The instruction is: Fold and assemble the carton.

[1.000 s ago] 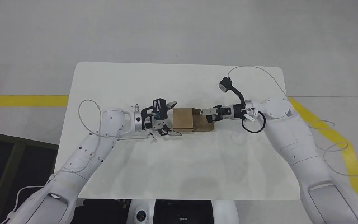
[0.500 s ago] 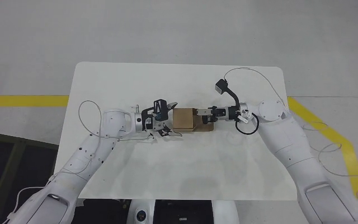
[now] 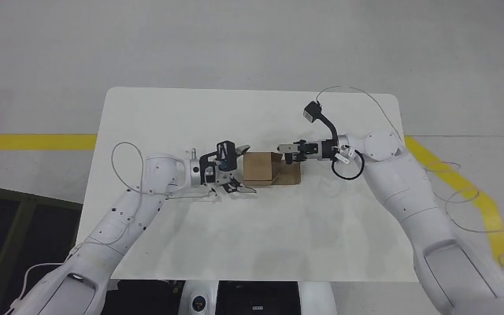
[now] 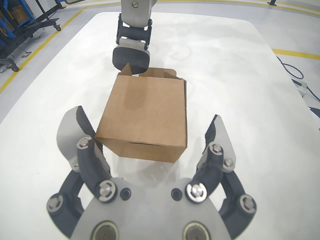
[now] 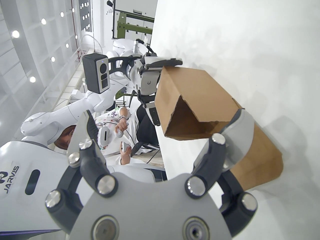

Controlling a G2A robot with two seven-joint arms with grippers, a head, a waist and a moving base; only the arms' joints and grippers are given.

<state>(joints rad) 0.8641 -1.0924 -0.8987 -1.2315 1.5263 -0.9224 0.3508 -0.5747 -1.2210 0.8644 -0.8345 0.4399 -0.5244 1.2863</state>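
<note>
- The left gripper [image 4: 148,116] is released. Its fingers stand wide on both sides of the closed end of the carton [image 4: 150,93]. One fingertip [image 4: 83,123] seems to touch the near corner, and the other one is apart from the side wall.
- The carton lies on its side around the middle of the white table [image 3: 157,118], between the two grippers. Its closed end faces the left gripper and its open end faces away.
- At the open end a large flap [image 5: 260,161] is spread out flat on the table, and the small side flaps are not yet folded in.
- The right gripper [image 5: 162,118] is also released and grasps nothing. One finger [image 5: 240,123] is at the upper edge of the open end, over the large flap.
- I judge the carton to be light and thin. The panels are quite stiff, but they bend at the creases and dent under a hard squeeze. It will probably slide on the smooth table.
- It is better to take a flap near its free edge, while the other gripper braces the closed end.
</note>
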